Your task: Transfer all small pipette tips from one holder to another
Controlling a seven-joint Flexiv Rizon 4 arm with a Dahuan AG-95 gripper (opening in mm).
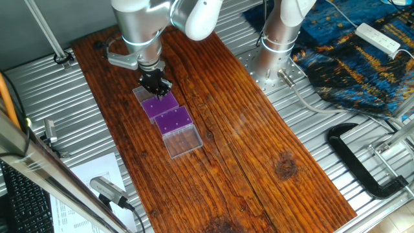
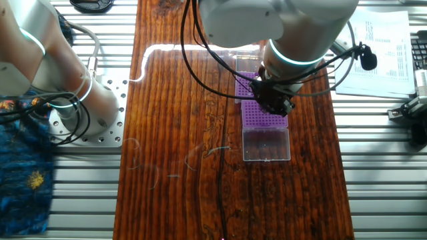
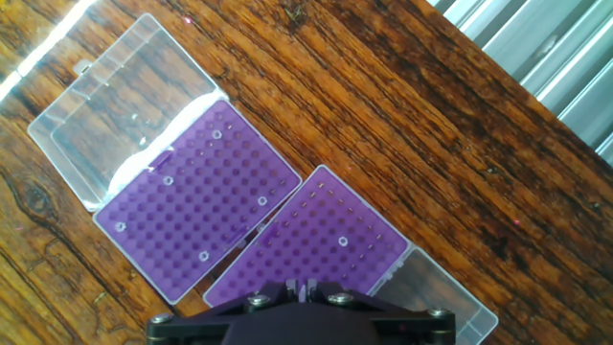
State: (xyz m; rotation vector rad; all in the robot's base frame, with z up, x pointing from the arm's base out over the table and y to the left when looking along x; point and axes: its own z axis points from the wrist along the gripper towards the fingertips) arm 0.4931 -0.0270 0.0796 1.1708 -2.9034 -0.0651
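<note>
- The gripper point(image 1: 156, 83) is hanging over the 2 holders, above the far one, near its lid end; in the other fixed view it point(image 2: 272, 101) is covering part of the seam where they meet
- Its fingers are standing close together; the hand view is showing their tips and the dark base of the hand along the bottom edge
- In the hand view, the holder at 9 o'clock point(image 3: 196, 213) is sitting with its clear lid point(image 3: 115, 101) folded open toward 10 o'clock
- The small pipette tips are showing as pale rings in that rack; 1 near its top point(image 3: 217, 135), 1 on the left point(image 3: 169, 180), 1 at the right edge point(image 3: 261, 201), 1 at the far left corner point(image 3: 121, 227) and 1 low down point(image 3: 202, 257)
- The second holder point(image 3: 306, 240) is lying at 5 o'clock of the first, touching it corner to side, with several pale tips point(image 3: 342, 241) standing in it
- Its clear lid point(image 3: 441, 287) is opening out toward 4 o'clock
- Both are resting on a dark wooden board point(image 1: 259, 129)
</note>
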